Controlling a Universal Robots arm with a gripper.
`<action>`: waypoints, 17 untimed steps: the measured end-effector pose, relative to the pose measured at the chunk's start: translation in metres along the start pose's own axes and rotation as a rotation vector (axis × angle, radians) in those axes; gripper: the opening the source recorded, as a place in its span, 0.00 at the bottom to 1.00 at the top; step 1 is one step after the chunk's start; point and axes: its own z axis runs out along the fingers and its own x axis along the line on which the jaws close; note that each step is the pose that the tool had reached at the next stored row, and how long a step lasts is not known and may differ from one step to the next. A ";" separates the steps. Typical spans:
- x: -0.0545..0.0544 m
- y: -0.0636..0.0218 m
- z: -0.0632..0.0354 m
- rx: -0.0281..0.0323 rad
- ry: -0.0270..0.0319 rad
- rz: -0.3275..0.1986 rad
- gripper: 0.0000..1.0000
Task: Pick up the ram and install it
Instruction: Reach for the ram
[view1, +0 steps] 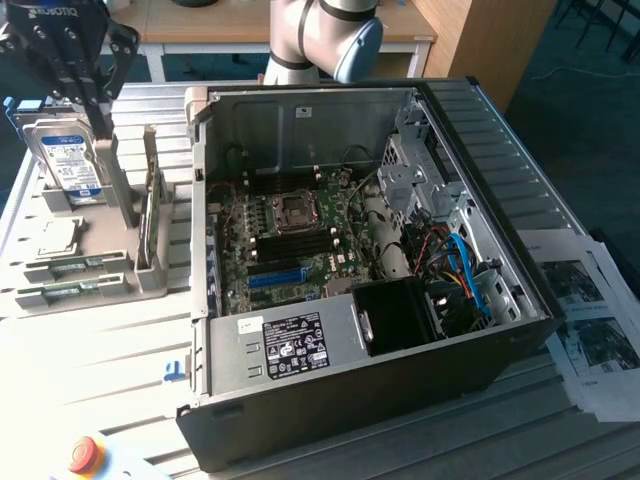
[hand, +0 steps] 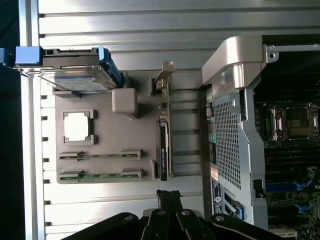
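Ram (view1: 68, 293) (hand: 100, 175) stands on its long edge in a slot of the grey holder (view1: 130, 287) (hand: 145, 125), at the exterior view's left. It is a narrow green stick, on the holder's side nearest that camera. A second stick (view1: 72, 265) of the same kind stands in the slot just beside it. Nothing touches either one.

Beyond them in the holder sits a square chip (view1: 55, 237) (hand: 77, 126). Beyond that a drive (view1: 65, 160) (hand: 75, 80) with a blue-white label stands on edge.

The tool (view1: 95, 110) (hand: 168, 196) hangs above the holder near the drive, well apart from the ram. Its fingers are pressed together and hold nothing.

A little to the right, a thin card (view1: 150, 220) (hand: 164, 145) stands upright along the holder's edge. The holder rests on the ribbed table (view1: 100, 360).

Next comes the case (view1: 350, 345) (hand: 235, 140), lying open on its side just beside the holder. Its motherboard (view1: 290, 240) (hand: 295, 150) faces up — black slots run beside the socket, and a blue slot sits nearer the label. The arm (view1: 320, 40) rises behind the case.

At the far right, printed papers (view1: 590, 320) lie on the table, partly tucked under the case's corner.
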 end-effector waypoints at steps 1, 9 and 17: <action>0.003 -0.0002 -0.0001 0.0001 0.0001 0.000 0.10; 0.024 -0.0018 -0.0004 0.0000 0.0000 0.000 0.10; 0.044 -0.0033 -0.0006 0.0000 0.0000 0.000 0.10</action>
